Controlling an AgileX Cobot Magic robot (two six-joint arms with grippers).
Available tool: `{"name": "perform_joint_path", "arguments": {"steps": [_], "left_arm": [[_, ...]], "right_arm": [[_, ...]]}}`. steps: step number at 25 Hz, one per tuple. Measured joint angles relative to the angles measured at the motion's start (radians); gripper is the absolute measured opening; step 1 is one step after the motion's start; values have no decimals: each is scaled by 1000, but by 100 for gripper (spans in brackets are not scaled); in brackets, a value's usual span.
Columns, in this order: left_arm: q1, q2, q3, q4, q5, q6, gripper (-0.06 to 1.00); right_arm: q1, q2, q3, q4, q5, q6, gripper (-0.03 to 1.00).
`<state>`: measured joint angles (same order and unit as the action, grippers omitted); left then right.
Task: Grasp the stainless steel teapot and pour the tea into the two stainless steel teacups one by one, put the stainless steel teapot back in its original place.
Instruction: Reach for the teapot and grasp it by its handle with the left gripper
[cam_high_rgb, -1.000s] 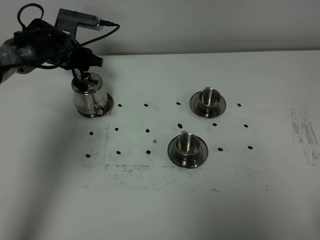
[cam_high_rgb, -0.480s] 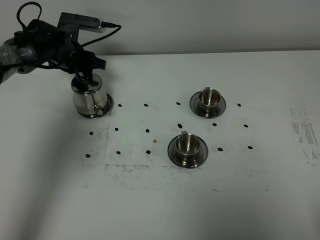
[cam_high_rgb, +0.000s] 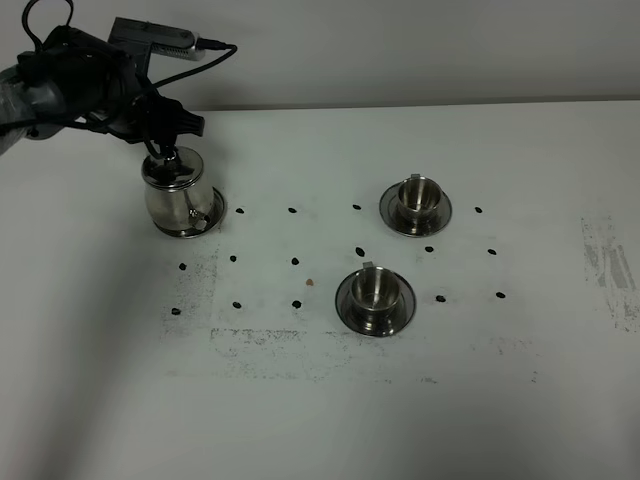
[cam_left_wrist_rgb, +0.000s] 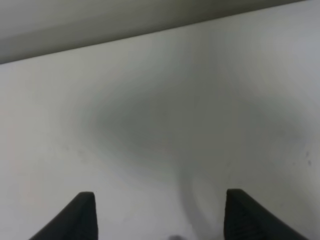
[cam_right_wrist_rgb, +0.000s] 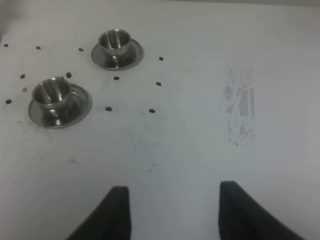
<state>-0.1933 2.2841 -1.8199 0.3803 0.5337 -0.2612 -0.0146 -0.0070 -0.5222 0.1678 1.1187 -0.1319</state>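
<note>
The stainless steel teapot (cam_high_rgb: 177, 196) stands upright at the left of the table on its round saucer (cam_high_rgb: 214, 213). My left gripper (cam_high_rgb: 165, 148) hovers right over the teapot's lid and handle. In the left wrist view it (cam_left_wrist_rgb: 160, 215) is open, with only bare table between its fingertips (cam_left_wrist_rgb: 82, 215). The two stainless steel teacups stand on their saucers: one at the centre right (cam_high_rgb: 417, 194), one nearer the front (cam_high_rgb: 373, 287). Both show in the right wrist view (cam_right_wrist_rgb: 114, 42) (cam_right_wrist_rgb: 51, 92). My right gripper (cam_right_wrist_rgb: 172, 210) is open and empty, away from the cups, and is out of the high view.
Small dark dots (cam_high_rgb: 295, 261) mark the white table between the teapot and the cups. A scuffed grey patch (cam_high_rgb: 608, 262) lies near the right edge. The left arm's cable (cam_high_rgb: 205, 60) loops over the back left corner.
The left arm and gripper have shifted slightly over the teapot. The teapot and both cups have not moved.
</note>
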Motion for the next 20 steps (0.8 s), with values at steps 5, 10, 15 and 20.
{"name": "perform_joint_path", "arguments": {"steps": [5,10,15,20], "left_arm": [[0,-1,0,17,49,0,53],[0,-3,0,19,57,-1,53],[0,-3,-1,22,84,-1,53],[2,-3,-3,42,151,-1,53]], "right_arm": [[0,0,0,0,0,0,39],[0,0,0,0,0,0,39],[0,0,0,0,0,0,39],[0,0,0,0,0,0,39]]}}
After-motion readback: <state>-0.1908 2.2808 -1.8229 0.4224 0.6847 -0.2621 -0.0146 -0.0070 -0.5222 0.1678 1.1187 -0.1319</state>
